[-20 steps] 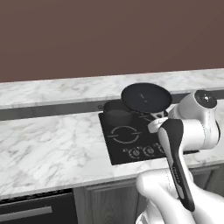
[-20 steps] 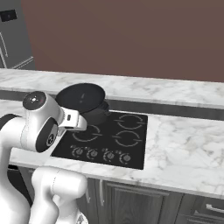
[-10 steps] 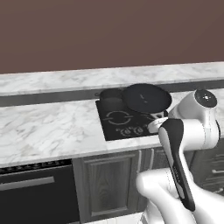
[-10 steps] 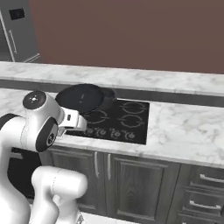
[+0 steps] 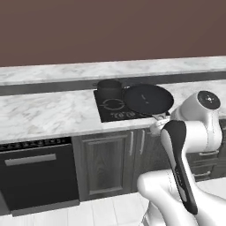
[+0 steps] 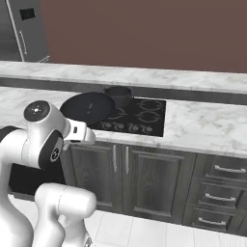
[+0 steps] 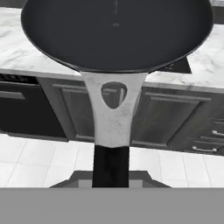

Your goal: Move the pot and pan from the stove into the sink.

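So the pan [image 5: 148,98] is up in the air, held by its handle at the gripper [image 5: 158,125]. In the hand view the pan [image 7: 117,33] stretches straight away from the camera: dark grip at the bottom, then the grey neck with a teardrop hole, then the wide black dish at the top. Its long axis runs along the line of the hand, handle toward the robot and dish out toward the counter [image 5: 48,115]. The fingertips themselves are hidden under the handle, but the hand is closed on it, since the pan hangs off nothing else.

From the left base view the dish floats over the right half of the stove [image 5: 111,109] and only the handle reaches out toward the front edge of the counter. It sits roughly level, tipped a bit so you can see into it. In the right base view the pan [image 6: 88,109] covers the stove's [image 6: 140,116] left burners and sticks out over the bare marble to the left.

The pot [image 5: 109,88] is on the back left burner, upright, just beside the pan's rim; can't tell if they touch.

Room-wise: bare marble runs off to both sides of the stove, and there's open floor in front of the dark cabinets [image 6: 144,178]. A black dishwasher [image 5: 37,176] sits under the counter to the left, and a fridge [image 6: 24,30] stands far left in the right base view.
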Tool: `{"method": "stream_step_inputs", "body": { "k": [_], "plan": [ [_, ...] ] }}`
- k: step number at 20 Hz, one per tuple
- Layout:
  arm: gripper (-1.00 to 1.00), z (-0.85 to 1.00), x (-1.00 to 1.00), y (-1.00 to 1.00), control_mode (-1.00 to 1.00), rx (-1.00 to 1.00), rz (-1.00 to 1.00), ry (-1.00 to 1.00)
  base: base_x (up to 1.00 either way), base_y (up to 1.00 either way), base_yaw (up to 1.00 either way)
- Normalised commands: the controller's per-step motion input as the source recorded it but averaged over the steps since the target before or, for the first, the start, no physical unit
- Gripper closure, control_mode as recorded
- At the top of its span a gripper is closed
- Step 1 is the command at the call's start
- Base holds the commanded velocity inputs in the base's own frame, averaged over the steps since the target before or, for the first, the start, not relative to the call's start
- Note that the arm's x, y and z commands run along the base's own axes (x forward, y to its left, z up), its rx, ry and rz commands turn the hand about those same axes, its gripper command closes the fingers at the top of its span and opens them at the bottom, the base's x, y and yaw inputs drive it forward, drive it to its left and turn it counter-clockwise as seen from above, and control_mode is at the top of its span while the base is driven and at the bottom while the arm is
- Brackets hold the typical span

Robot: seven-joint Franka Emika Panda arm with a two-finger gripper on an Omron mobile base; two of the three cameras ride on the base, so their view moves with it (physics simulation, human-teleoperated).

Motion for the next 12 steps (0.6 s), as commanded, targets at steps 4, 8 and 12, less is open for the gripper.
{"method": "stream_step_inputs", "body": {
  "k": [4, 8, 12],
  "plan": [
    [1.00, 0.00, 0.00, 0.00, 1.00, 0.00, 0.00, 0.00, -0.18, -0.07, 0.21],
    [1.00, 0.00, 0.00, 0.00, 1.00, 0.00, 0.00, 0.00, -0.29, -0.09, 0.42],
    [1.00, 0.00, 0.00, 0.00, 1.00, 0.00, 0.00, 0.00, -0.29, -0.08, 0.43]
  ]
}}
